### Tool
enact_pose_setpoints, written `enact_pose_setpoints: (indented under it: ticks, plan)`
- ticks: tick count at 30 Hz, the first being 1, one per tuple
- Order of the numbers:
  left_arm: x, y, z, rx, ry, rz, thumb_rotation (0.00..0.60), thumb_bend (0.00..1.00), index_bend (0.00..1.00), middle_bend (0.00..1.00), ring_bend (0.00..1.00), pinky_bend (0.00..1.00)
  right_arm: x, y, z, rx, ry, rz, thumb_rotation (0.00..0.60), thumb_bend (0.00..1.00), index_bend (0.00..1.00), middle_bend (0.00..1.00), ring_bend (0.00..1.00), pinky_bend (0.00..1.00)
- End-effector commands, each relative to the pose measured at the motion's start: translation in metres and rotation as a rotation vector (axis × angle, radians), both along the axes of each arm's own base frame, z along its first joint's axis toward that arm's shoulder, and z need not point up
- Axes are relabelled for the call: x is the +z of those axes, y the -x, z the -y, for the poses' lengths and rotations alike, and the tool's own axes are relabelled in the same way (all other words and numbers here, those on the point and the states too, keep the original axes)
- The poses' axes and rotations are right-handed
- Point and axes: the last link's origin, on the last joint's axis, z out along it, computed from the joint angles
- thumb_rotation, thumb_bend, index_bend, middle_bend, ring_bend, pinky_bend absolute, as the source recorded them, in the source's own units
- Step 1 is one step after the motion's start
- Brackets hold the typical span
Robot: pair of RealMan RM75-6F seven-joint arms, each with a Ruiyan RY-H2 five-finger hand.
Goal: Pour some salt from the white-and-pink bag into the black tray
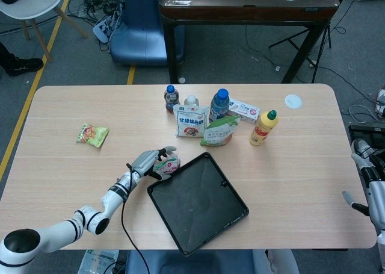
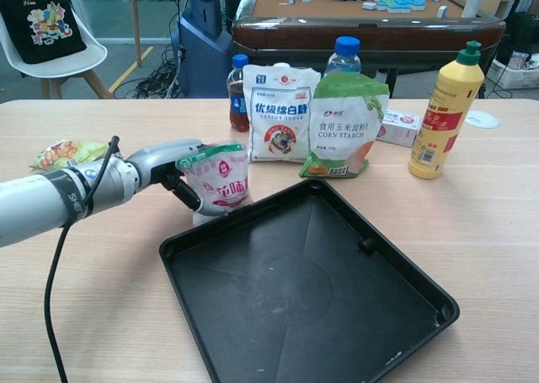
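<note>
Bag (image 2: pixel 217 183) white-and-pink, upright, green-topped, seemingly within left hand (image 2: pixel 173 171) grasp.

This looks like a robotics lab or test room, not a home. Beyond the left hand (image 1: pixel 150 162), past the far edge of the light wooden table (image 1: pixel 72 105), tangled cables and a power strip (image 1: pixel 101 26) lie on grey carpet marked with yellow floor tape (image 1: pixel 36 75). A white plastic chair (image 1: pixel 36 3) stands further off to the left of that hand, and a dark-framed mahjong table (image 2: pixel 362 4) stands behind.
</note>
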Motion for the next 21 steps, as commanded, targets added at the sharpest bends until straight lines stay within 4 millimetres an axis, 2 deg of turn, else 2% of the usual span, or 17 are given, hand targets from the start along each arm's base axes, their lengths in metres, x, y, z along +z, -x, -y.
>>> enact_pose_setpoints:
  ticks: [1, 7, 12, 21]
  plan:
    - [-0.002, -0.001, 0.000, 0.004, -0.005, 0.012, 0.600, 0.20, 0.18, 0.27, 0.28, 0.31, 0.000, 0.000, -0.001, -0.002, 0.001, 0.000, 0.600, 0.18, 0.16, 0.25, 0.12, 0.17]
    - [-0.007, -0.004, -0.004, 0.020, -0.021, 0.033, 0.600, 0.20, 0.25, 0.33, 0.35, 0.37, 0.001, -0.001, -0.003, -0.003, 0.006, 0.001, 0.600, 0.18, 0.16, 0.25, 0.12, 0.17]
    - [-0.008, -0.005, -0.011, 0.044, -0.043, 0.058, 0.600, 0.20, 0.32, 0.42, 0.43, 0.47, 0.002, -0.001, -0.003, -0.002, 0.008, 0.003, 0.600, 0.18, 0.16, 0.25, 0.12, 0.17]
    - [0.003, -0.002, -0.021, 0.055, -0.076, 0.075, 0.600, 0.21, 0.41, 0.52, 0.51, 0.60, 0.001, -0.001, -0.001, 0.003, 0.007, 0.008, 0.600, 0.18, 0.16, 0.25, 0.12, 0.17]
